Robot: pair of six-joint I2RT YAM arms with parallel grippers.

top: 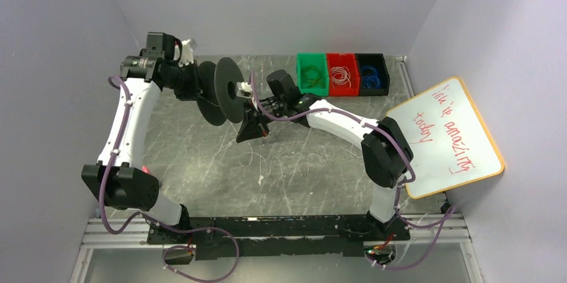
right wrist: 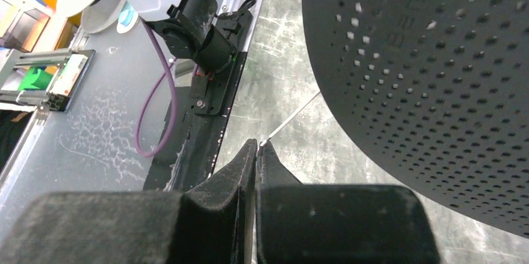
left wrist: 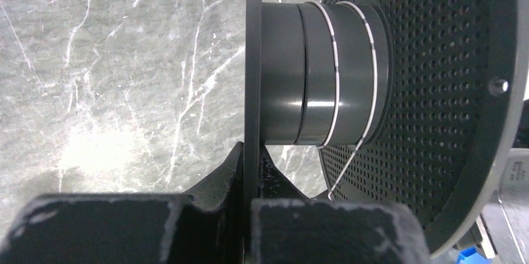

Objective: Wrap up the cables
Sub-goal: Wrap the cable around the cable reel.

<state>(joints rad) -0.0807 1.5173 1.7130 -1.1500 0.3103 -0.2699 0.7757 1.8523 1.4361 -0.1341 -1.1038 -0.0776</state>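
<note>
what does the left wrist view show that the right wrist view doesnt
Only left wrist: the hub with two turns of cable around it, and the left pincer shut on the thin flange. Only right wrist: the right pincer shut on the cable, plus a purple arm lead and the base rail. Both: the perforated flange, a straight cable stretch and the table.

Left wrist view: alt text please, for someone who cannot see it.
The left gripper is shut on the thin flange of a black spool, whose hub carries two turns of white cable. One strand leads down off the hub; grey marbled table lies behind.
</note>
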